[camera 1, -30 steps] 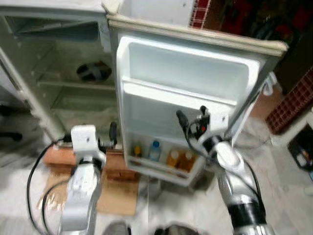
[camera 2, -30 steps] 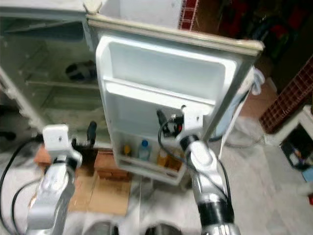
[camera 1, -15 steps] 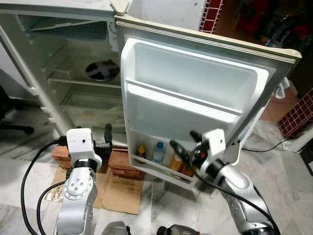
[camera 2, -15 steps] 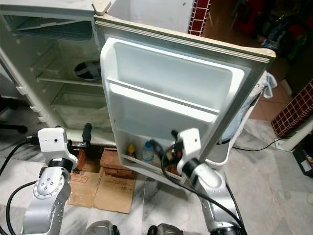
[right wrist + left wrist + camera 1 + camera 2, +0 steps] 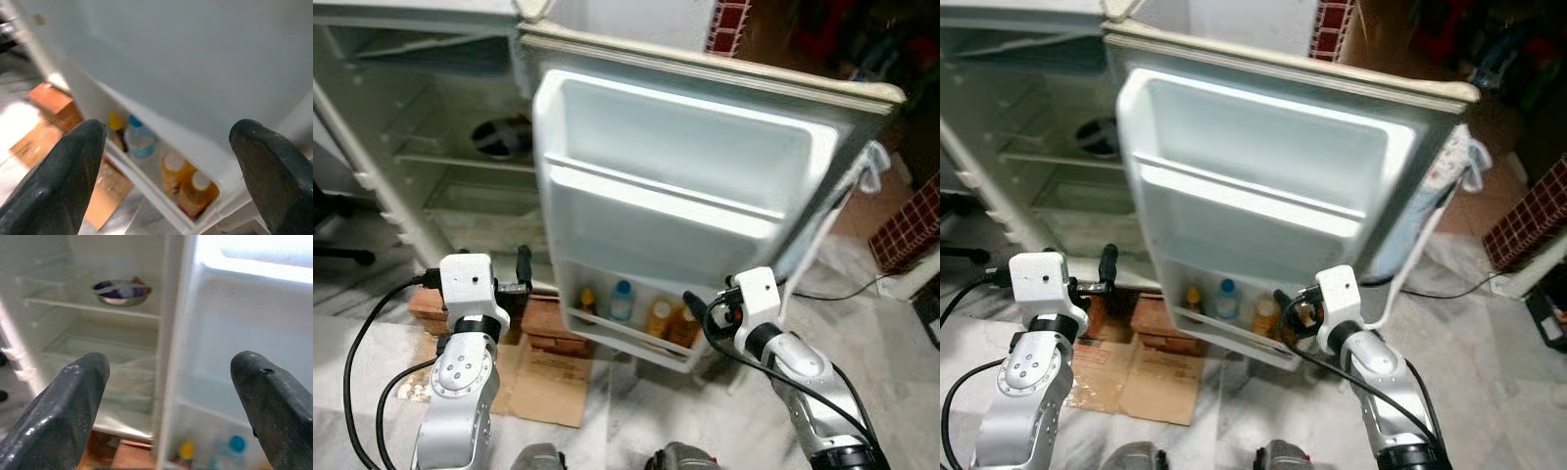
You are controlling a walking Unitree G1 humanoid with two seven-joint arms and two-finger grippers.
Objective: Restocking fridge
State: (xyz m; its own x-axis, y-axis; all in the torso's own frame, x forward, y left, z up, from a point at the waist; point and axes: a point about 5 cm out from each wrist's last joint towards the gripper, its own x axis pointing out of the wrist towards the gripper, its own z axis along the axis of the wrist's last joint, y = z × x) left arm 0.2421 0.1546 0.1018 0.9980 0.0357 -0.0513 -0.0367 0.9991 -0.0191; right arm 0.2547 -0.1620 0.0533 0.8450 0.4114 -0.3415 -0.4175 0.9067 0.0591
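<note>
Fridge open, four bottles in the door's bottom rack.

I have the left end effector (image 5: 521, 266) empty, fingers apart, before the open fridge (image 5: 431, 147), where one bowl (image 5: 121, 292) sits on a shelf. On the door (image 5: 685, 186) rack: one yellow-capped bottle (image 5: 116, 128), one blue-capped bottle (image 5: 139, 139), two orange bottles (image 5: 188, 188). Right end effector (image 5: 697, 311), fingers apart and empty, just beside them.

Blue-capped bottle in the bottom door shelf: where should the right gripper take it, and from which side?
Grip the blue-capped bottle at its neck, just under the cap, coming down from above. The door shelf rail hides its lower body, and the yellow-capped bottle stands close on one side, so only the top is free. The right gripper, open, is already near that shelf.
</note>
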